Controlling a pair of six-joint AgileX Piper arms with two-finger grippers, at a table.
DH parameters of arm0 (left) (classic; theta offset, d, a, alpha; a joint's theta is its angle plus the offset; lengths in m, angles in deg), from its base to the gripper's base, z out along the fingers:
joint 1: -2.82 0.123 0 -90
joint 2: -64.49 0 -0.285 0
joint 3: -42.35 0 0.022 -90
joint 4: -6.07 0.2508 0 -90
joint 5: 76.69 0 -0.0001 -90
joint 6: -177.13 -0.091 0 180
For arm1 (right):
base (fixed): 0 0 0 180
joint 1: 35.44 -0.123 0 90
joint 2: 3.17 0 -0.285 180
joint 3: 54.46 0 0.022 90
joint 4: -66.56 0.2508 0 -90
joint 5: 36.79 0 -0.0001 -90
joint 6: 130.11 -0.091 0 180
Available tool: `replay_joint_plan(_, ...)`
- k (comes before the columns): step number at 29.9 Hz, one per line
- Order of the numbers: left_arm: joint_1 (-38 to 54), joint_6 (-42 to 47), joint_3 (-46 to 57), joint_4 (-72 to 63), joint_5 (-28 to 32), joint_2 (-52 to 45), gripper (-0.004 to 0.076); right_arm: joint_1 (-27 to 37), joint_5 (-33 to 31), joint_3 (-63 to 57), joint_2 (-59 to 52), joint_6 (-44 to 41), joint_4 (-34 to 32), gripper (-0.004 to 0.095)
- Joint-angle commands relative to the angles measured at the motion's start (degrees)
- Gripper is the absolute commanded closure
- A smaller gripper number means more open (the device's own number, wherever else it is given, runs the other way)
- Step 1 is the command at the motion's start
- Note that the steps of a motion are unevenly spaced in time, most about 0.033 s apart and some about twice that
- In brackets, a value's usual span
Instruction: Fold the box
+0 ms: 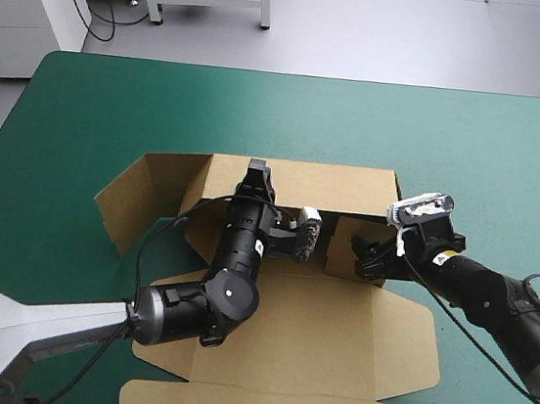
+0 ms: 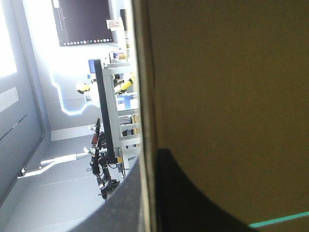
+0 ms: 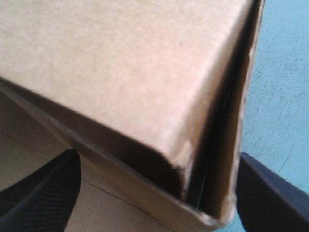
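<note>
- my left gripper [image 1: 255,179] is clamped on the box [image 1: 332,338]: the raised far wall [image 1: 322,182] runs edge-on between my black fingers [image 2: 193,198].
- my right gripper [image 1: 370,257] is apart, its two fingers wide at either side, and a raised corner of board [image 3: 193,159] sits between them.
- the box lies in the middle of the teal-green cover [image 1: 96,92], its base flat and its lid flat toward the near edge.
- the left flap [image 1: 137,201] leans outward, half raised, well away from both grippers.
- a short flap [image 1: 346,246] stands up on the right side, just beside my right gripper.
</note>
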Motion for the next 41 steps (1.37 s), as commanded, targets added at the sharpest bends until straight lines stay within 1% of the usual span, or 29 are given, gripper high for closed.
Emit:
replay_joint_plan(1,-0.3,0.4,-1.5,6.7,-1.2,-1.9,0.0734,-0.3,3.8,1.3,-1.4,-1.4,-0.3,0.0312)
replay_joint_plan(2,-0.3,0.4,-1.5,6.7,-1.2,-1.9,0.0734,-0.3,3.4,1.3,-1.3,-1.4,-0.5,0.0399)
replay_joint_plan(4,-0.3,0.4,-1.5,6.7,-1.2,-1.9,0.0734,-0.3,2.4,1.3,-1.3,-1.4,-1.0,0.0510)
replay_joint_plan(6,-0.3,0.4,-1.5,6.7,-1.2,-1.9,0.0734,-0.3,1.4,1.2,-1.3,-1.0,-1.0,0.0577)
replay_joint_plan(9,-0.3,0.4,-1.5,6.7,-1.2,-1.9,0.0734,-0.3,1.3,1.2,-1.3,-1.0,-1.0,0.0615)
replay_joint_plan(11,-0.3,0.4,-1.5,6.7,-1.2,-1.9,0.0734,-0.3,1.5,1.2,-1.3,-1.0,-1.0,0.0662)
replay_joint_plan(13,-0.3,0.4,-1.5,6.7,-1.2,-1.9,0.0734,-0.3,1.6,1.2,-1.3,-1.0,-1.0,0.0764)
replay_joint_plan(15,-0.3,0.4,-1.5,6.7,-1.2,-1.9,0.0734,-0.3,1.6,1.2,-1.3,-0.8,-1.0,0.0887)
replay_joint_plan(16,-0.3,0.4,-1.5,6.7,-1.2,-1.9,0.0734,-0.3,1.5,1.2,-1.3,-0.8,-1.0,0.0927)
replay_joint_plan(20,-0.3,0.4,-1.5,7.1,-1.1,-1.9,0.0724,-0.3,1.5,1.2,-1.3,-0.8,-0.9,0.0921)
replay_joint_plan(22,-0.3,0.4,-1.5,7.2,-1.1,-1.9,0.0682,-0.3,1.5,1.2,-1.3,-0.8,-0.9,0.0921)
replay_joint_plan(24,-0.3,0.4,-1.5,7.2,-1.1,-1.9,0.0587,-0.3,1.6,1.2,-1.3,-0.8,-0.9,0.0921)
replay_joint_plan(26,-0.3,0.4,-1.5,7.2,-1.1,-1.9,0.0460,-0.3,1.9,1.2,-1.3,-1.4,-0.8,0.0921)
replay_joint_plan(27,-0.3,0.4,-1.5,7.2,-1.1,-1.9,0.0366,-0.3,2.1,1.2,-1.3,-1.8,-0.8,0.0921)
replay_joint_plan(29,-0.3,0.7,-1.5,7.4,-1.3,-1.9,0.0242,-0.3,2.6,1.2,-1.3,-1.9,-0.8,0.0921)
replay_joint_plan(30,-0.3,0.7,-1.5,7.4,-1.3,-1.9,0.0197,-0.3,3.4,1.2,-1.3,-1.9,-0.7,0.0921)
replay_joint_plan(31,-0.3,0.7,-1.5,7.4,-1.3,-1.9,0.0170,-0.3,3.9,1.2,-1.3,-1.9,-0.4,0.0921)
replay_joint_plan(36,-2.6,0.0,-1.5,7.4,-4.9,-1.9,0.0177,-0.1,9.3,1.7,0.3,-2.6,-0.6,0.0921)
replay_joint_plan(38,-4.7,0.0,-1.5,7.4,-7.2,-1.9,0.0179,-0.1,10.0,2.9,1.8,-3.2,-1.3,0.0921)
replay_joint_plan(41,-7.3,0.0,-1.5,7.4,-9.1,-1.9,0.0179,-0.1,10.7,6.0,4.9,-3.2,-1.4,0.0921)
